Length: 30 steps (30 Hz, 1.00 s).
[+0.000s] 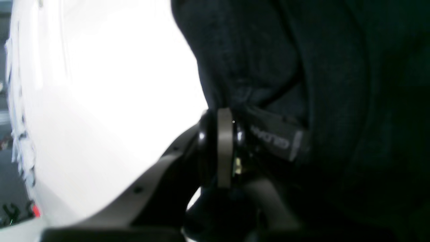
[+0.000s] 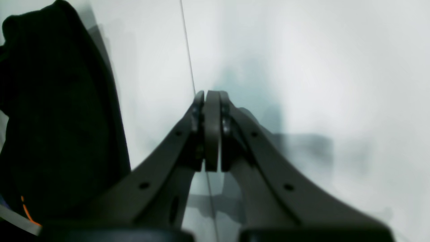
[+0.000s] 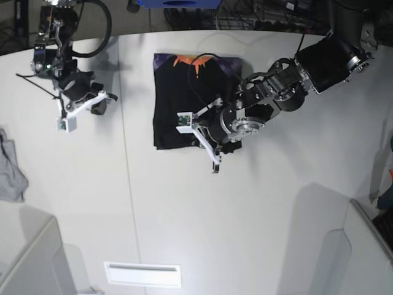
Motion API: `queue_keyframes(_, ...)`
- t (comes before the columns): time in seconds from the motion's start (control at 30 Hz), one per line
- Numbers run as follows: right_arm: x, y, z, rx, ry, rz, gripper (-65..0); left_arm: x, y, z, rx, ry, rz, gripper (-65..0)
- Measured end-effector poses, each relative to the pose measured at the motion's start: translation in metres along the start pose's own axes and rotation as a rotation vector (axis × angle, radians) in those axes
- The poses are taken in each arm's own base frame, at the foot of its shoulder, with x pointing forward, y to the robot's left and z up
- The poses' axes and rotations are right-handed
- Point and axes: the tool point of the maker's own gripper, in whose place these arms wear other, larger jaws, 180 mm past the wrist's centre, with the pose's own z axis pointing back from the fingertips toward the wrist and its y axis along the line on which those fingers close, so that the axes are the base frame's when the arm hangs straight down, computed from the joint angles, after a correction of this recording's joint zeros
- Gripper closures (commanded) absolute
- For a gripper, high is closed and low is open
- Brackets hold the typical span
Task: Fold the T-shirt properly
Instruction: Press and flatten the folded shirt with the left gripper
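Base view: the T-shirt (image 3: pixel 178 98) lies folded on the white table (image 3: pixel 184 215), print at the far edge. Left gripper (image 1: pixel 224 116) is clamped on its black fabric beside the neck label (image 1: pixel 278 141). Right gripper (image 2: pixel 211 97) is closed, empty, well apart.

Place: a robotics lab or test bench.
Surface: a wide white surface (image 3: pixel 258 215) made of joined panels, with a thin seam running from its far edge to its near edge.
Arms: two robot arms, each carrying a wrist camera, reach in from the far corners.
Background: tangled cables (image 3: pixel 258 15) and dark equipment beyond the far edge.
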Motion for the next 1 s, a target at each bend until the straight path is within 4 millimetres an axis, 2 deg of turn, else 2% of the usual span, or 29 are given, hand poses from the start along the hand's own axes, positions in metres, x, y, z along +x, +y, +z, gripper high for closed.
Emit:
queue_keyframes(0.1, 0.001, -0.004, 0.001, -0.007, -0.010, -0.032, 0.0, 0.004, -0.001, -0.004, -0.013, -0.005, -0.001, 0.0)
queue_keyframes(0.17, 0.005, -0.012, 0.003, -0.030, -0.023, -0.031, 0.0, -0.003, 0.000, -0.004, -0.013, 0.009, -0.002, 0.0)
queue_keyframes(0.43, 0.004, -0.010, 0.003, -0.023, -0.021, -0.035, 0.0, -0.007, -0.001, -0.003, -0.016, 0.023, -0.001, 0.0)
queue_keyframes(0.53, 0.003, -0.008, 0.002, -0.019, -0.019, -0.034, 0.0, -0.020, -0.006, 0.000, -0.020, 0.082, 0.014, 0.0)
queue_keyframes(0.63, 0.004, -0.008, 0.002, -0.018, -0.020, -0.032, 0.0, -0.030, -0.002, 0.007, 0.000, 0.111, 0.057, 0.0)
queue_keyframes(0.77, 0.004, -0.007, 0.002, -0.016, -0.019, -0.034, 0.0, -0.027, 0.011, 0.012, 0.036, 0.099, 0.080, 0.0)
queue_keyframes(1.0, 0.002, -0.007, 0.002, -0.016, -0.015, -0.035, 0.0, -0.025, 0.012, 0.011, 0.039, 0.097, 0.082, 0.0)
